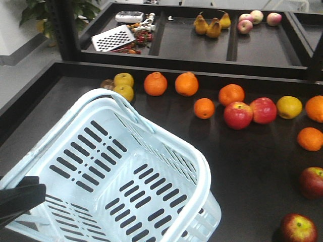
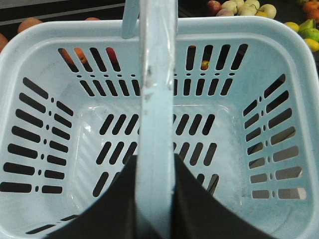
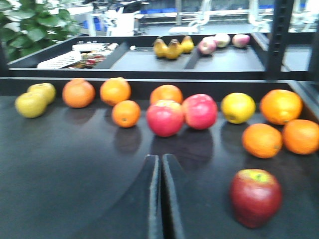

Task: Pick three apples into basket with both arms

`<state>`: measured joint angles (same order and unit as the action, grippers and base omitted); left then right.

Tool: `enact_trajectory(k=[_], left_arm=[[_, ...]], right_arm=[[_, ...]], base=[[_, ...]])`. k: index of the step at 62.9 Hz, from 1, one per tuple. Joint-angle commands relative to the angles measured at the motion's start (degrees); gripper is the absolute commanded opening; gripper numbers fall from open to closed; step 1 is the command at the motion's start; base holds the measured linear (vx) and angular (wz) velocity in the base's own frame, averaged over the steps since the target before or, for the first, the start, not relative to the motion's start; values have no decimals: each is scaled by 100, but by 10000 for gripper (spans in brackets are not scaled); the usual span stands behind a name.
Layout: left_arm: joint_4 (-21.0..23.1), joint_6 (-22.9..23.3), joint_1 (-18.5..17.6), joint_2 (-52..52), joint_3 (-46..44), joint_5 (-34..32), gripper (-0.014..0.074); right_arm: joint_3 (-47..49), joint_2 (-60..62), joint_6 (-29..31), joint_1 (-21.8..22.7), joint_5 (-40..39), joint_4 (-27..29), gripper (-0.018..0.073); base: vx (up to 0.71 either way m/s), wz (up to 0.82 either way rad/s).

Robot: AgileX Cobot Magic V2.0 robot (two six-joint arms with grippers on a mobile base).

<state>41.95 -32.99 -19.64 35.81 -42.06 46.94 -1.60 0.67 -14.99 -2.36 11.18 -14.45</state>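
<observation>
Right wrist view: the right pincer (image 3: 160, 162), clenched and empty, points just left of a dark apple (image 3: 255, 197).
The left pincer (image 2: 155, 167) grasps the handle (image 2: 157, 89) of the empty basket (image 1: 202, 166) at near left. To take the apple well, the right pincer should open wide, shift right and descend from above. Bare tabletop (image 3: 75, 164) lies near and left of it, while oranges (image 3: 261, 140) sit close on its far side. A second dark apple (image 1: 299, 228) lies even nearer, at the right; a third I cannot pick out.
</observation>
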Motion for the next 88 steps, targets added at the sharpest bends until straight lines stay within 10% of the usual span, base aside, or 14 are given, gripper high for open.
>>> enact_trajectory(k=[1, 88], left_arm=[[374, 37, -28, -22, -179, -430, -6], [374, 37, -28, -22, -179, -435, -6]], right_arm=[[-71, 78, 43, 38, -420, -71, -4], [-71, 78, 43, 38, -406, -71, -4]], base=[[9, -27], [4, -15]])
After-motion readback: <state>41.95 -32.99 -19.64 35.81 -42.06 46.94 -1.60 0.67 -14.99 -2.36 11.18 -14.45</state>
